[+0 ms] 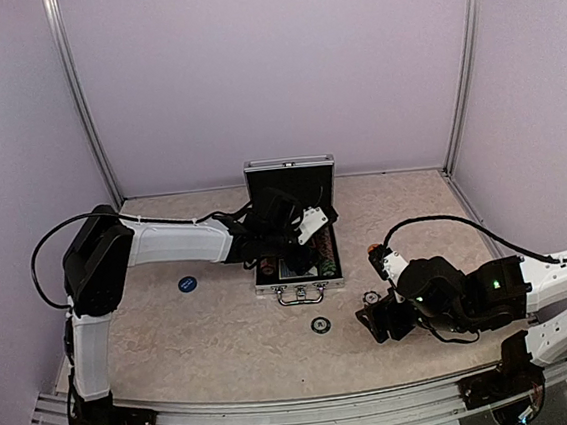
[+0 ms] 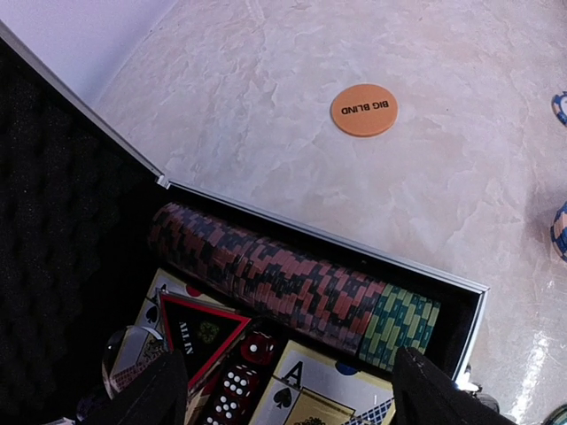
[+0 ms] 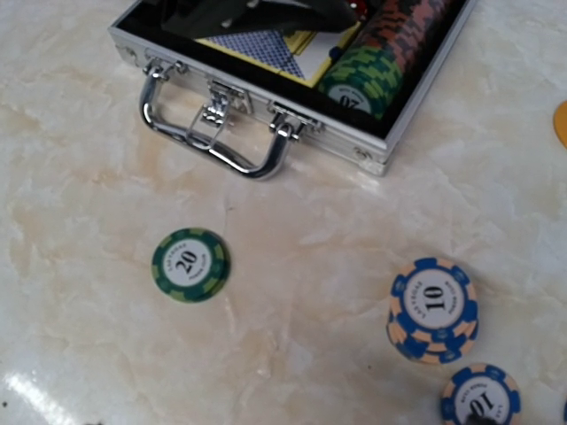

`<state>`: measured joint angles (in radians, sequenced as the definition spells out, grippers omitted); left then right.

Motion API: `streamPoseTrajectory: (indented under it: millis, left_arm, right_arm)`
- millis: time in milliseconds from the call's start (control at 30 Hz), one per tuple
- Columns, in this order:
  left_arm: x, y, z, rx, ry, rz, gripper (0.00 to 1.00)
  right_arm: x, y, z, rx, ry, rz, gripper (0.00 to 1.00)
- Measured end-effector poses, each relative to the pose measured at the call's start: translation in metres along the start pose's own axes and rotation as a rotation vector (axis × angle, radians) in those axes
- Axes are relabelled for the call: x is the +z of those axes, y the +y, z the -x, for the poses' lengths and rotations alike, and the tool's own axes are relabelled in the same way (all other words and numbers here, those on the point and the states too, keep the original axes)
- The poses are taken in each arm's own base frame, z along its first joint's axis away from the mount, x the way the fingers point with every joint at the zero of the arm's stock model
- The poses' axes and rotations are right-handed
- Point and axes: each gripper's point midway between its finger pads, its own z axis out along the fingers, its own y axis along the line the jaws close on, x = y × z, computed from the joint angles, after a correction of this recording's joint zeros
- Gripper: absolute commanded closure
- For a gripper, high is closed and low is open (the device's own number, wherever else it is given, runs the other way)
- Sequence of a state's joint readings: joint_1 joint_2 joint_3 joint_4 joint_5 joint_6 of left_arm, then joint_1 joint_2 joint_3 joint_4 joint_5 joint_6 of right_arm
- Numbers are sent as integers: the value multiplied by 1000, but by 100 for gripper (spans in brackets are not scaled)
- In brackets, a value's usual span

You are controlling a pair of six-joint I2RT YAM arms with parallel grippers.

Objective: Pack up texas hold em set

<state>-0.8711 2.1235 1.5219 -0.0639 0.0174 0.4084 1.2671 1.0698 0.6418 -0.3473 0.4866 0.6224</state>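
Silver case (image 1: 290, 180) lies open mid-frame, chip row (image 2: 266, 274) packed inside, left gripper (image 2: 288, 394) spread wide just above it.
Lower right, the right gripper (image 1: 378, 320) gapes empty over loose blue chips (image 3: 432, 310); a green chip (image 3: 190, 264) sits near the handle (image 3: 213, 146).

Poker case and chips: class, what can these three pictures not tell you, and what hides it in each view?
- Top external: the left gripper covers the tray of the case; the green chip is too small to read.
- Left wrist: the card decks are cut off by the bottom edge.
- Right wrist: one blue chip is cut by the bottom edge; the blue stack hides its count from above.
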Motion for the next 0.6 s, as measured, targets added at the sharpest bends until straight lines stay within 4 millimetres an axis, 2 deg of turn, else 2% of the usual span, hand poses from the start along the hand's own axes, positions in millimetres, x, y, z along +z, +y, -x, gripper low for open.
streamPoseTrajectory:
  millis: [333,467,600]
  left_arm:
    - [1,-1,3,-15,-11,11,21]
    - [-6,2,-2,-54,-9,43,13]
    - [-29,9,6,-122,-35,92,2]
  right_arm:
    - [0,1,0,1,2,5,13]
    - [1,4,-3,-4,14,21,13]
    - [13,10,-15,-36,71,20,13]
